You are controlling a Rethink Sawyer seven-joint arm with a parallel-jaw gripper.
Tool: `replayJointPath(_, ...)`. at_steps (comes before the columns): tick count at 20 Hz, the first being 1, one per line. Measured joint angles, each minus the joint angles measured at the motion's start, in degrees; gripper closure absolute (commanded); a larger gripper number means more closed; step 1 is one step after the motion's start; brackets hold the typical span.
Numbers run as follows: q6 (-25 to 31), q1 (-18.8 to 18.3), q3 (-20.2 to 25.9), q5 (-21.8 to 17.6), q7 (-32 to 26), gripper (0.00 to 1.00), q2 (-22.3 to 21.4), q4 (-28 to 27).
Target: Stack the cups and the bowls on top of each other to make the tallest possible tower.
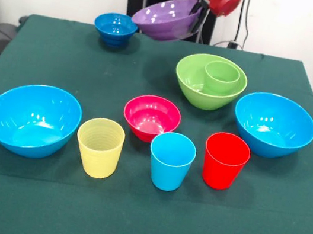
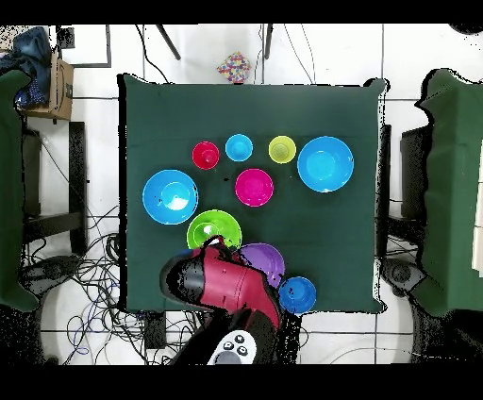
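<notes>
One purple bowl (image 1: 167, 17) hangs tilted at top centre of the front view, pinched by its rim in the closed gripper (image 1: 197, 10). Its target, the green bowl (image 1: 193, 84) holding the green cup (image 1: 221, 77), sits lower right of it, nearby.

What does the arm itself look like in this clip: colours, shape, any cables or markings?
The arm has glossy red, rounded casing with black sections. In the overhead view a dark panel near its base carries pale round buttons. The gripper is dark and slim. No cables or lettering are visible on it.
</notes>
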Motion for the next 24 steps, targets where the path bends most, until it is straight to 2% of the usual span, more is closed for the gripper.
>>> replayJointPath(1, 1.3, 0.0, -0.1, 0.0, 0.0, 1.00, -0.4, -0.6)
replayJointPath(2, 5.8, 0.0, -0.5, 0.0, 0.0, 1.00, -1.5, -2.9)
replayJointPath(8, 12.9, 0.0, -0.8, -0.1, 0.0, 1.00, -3.7, -7.9)
replayJointPath(18, 16.5, -0.6, -0.8, -0.1, 0.0, 1.00, -5.6, -12.8)
replayJointPath(24, 22.0, -2.3, -0.9, -0.3, 0.0, 1.00, -6.0, -16.3)
